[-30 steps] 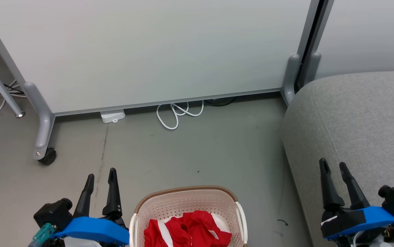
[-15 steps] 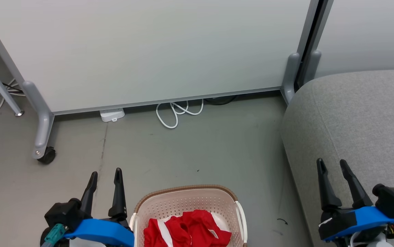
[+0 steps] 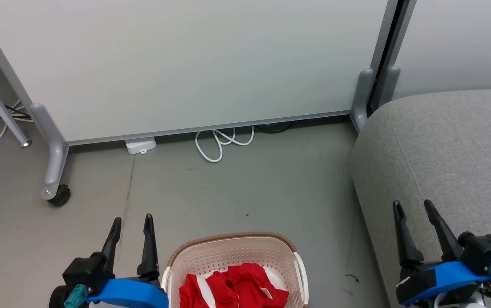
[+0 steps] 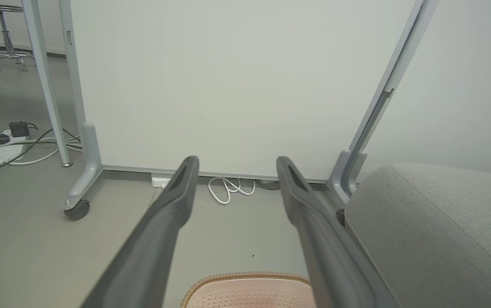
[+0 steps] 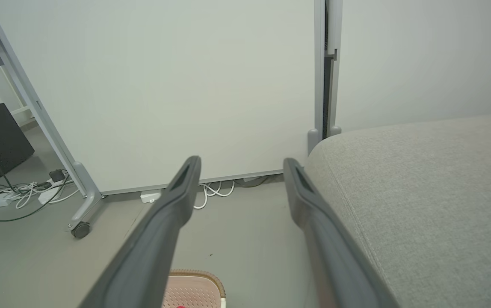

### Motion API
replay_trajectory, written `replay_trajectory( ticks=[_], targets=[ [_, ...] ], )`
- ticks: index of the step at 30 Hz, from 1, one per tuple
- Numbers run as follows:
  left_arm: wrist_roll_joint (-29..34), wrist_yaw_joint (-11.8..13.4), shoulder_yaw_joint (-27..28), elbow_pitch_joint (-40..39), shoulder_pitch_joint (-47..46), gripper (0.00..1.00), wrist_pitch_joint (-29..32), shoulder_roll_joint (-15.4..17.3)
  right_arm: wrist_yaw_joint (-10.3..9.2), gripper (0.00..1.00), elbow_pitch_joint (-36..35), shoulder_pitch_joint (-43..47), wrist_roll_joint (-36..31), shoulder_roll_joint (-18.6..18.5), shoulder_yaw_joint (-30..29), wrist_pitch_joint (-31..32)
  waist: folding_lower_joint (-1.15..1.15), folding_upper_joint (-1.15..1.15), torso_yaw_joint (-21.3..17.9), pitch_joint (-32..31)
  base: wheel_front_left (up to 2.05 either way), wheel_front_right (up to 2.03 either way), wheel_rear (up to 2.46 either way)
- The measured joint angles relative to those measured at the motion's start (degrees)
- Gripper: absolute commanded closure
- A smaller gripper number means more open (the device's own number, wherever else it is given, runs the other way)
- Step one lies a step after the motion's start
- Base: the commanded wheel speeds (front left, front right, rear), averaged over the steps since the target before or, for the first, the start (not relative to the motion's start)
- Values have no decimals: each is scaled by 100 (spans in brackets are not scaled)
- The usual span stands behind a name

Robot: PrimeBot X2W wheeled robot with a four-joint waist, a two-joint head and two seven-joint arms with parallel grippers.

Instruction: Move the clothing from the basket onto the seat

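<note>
The cream basket [image 3: 230, 247] with its brown rim stands on the floor at the bottom middle of the head view. Crumpled red clothing [image 3: 232, 288] with white stripes lies inside it. The grey seat [image 3: 451, 154] rises at the right. My left gripper [image 3: 133, 220] hovers open just left of the basket, nothing between its fingers. My right gripper [image 3: 412, 205] is open over the seat's front corner. The basket's rim [image 4: 245, 277] shows between my left fingers, and the seat [image 4: 438, 231] lies to their right. In the right wrist view the basket [image 5: 192, 286] is below and the seat [image 5: 425, 196] at right.
A pale grey partition panel [image 3: 185, 64] on grey feet with a caster [image 3: 59, 195] stands behind the basket. White cable loops [image 3: 220, 145] and a white plug box [image 3: 140, 144] lie under it. More cables and a power strip [image 4: 6, 152] lie on the floor at left.
My left gripper has slid right toward the basket and slightly down. My right gripper has turned a little in place. The basket and clothing have not moved.
</note>
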Motion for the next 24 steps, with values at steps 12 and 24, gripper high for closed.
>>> replay_trajectory(
  ticks=[12,24],
  targets=[
    [312,-30,36,105,44,0,-141,-44,1,0,-8,44,-480,-3,-12,-10,0,0,14,-34,0,0,0],
    [708,-31,40,149,50,0,-253,-58,2,0,0,51,-914,-4,49,-110,0,0,33,-62,0,0,0]
  ],
)
